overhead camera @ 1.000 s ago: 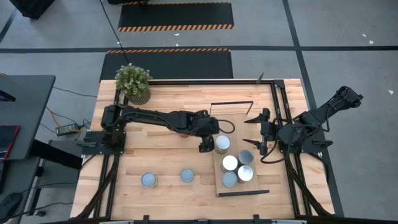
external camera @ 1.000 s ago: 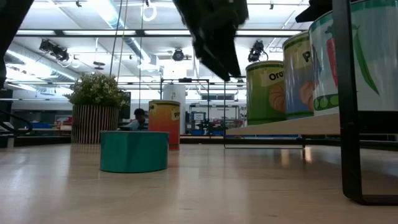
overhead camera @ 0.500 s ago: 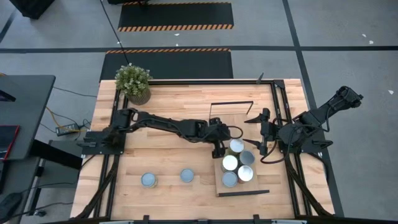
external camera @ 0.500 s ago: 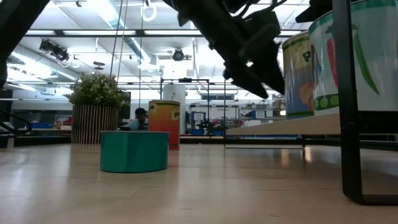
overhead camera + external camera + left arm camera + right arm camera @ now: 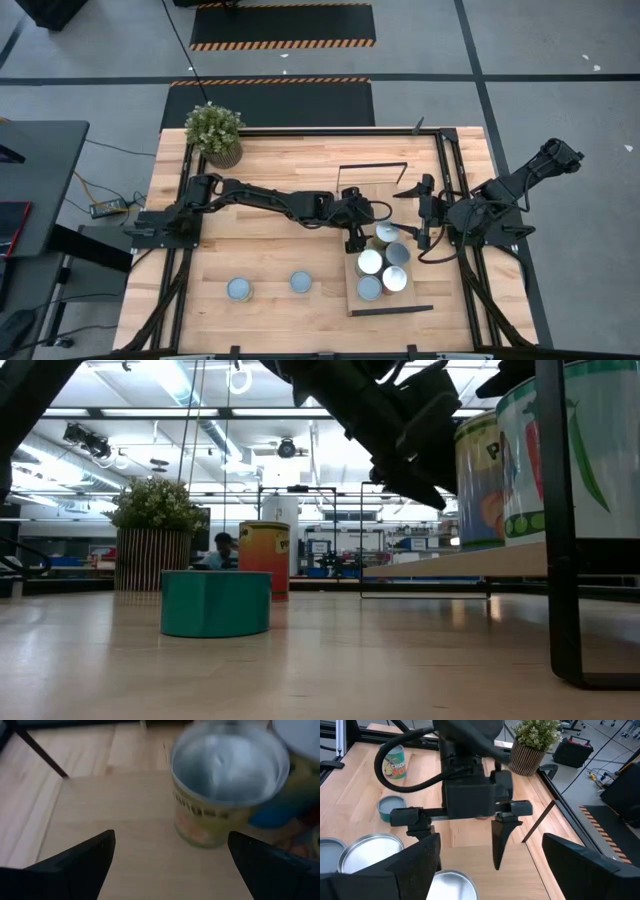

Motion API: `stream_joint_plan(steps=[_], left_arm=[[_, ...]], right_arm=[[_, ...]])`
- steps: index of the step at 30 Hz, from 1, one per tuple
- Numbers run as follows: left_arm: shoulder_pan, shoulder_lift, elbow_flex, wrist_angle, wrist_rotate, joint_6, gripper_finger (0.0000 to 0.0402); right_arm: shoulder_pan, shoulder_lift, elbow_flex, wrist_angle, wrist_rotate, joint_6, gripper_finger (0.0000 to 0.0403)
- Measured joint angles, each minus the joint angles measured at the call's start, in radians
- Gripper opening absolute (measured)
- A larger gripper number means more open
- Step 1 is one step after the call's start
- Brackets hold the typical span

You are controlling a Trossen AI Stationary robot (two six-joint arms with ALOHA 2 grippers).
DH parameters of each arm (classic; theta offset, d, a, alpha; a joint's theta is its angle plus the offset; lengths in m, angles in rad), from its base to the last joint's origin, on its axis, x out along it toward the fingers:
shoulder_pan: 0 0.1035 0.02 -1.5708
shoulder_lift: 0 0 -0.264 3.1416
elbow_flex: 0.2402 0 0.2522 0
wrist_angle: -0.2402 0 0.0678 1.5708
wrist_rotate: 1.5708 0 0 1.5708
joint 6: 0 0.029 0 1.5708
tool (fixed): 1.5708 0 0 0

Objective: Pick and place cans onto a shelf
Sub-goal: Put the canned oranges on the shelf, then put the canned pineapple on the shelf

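1. Three cans wait on the worktop; the low view shows one is short and teal.
2. These tins are stiff, smooth and slippery, so I should grip the round side.
3. My left claw, spread, is just beside an orange-green can on the shelf.
4. My right claw, spread, waits nearby.

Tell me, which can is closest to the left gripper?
The green-sided can near the shelf's middle; the open left gripper hangs beside it. Other cans sit farther off.
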Motion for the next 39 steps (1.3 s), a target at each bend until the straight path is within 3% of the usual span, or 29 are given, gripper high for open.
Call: stream_joint_plan(steps=[8,12,18,24,29,33,39], left_arm=[[-0.001,-0.001,0.0,0.053,0.029,0.028,0.0393],[-0.001,-0.044,0.0,-0.012,-0.005,0.056,0.0393],[-0.011,-0.145,0.0,-0.237,-0.083,0.039,0.0393],[-0.019,-0.216,0.0,-0.595,-0.097,-0.12,0.0393],[-0.076,-0.238,0.0,-0.779,-0.157,-0.202,0.0393],[-0.123,-0.249,0.0,-0.88,-0.247,-0.243,0.0393],[-0.119,-0.289,-0.051,-0.926,-0.245,-0.3,0.0393]], right_arm=[[0.0,0.0,0.0,0.003,0.0,0.001,0.0357],[0.0,0.0,0.0,0.006,0.0,0.002,0.0357],[0.0,0.0,0.0,0.003,-0.001,0.014,0.0357],[0.0,0.0,0.0,-0.009,-0.002,0.026,0.0357],[0.0,0.0,0.0,-0.01,-0.001,0.026,0.0357],[0.0,0.0,0.0,-0.004,-0.001,0.018,0.0357],[0.0,0.001,0.0,-0.001,-0.016,0.024,0.0357]])
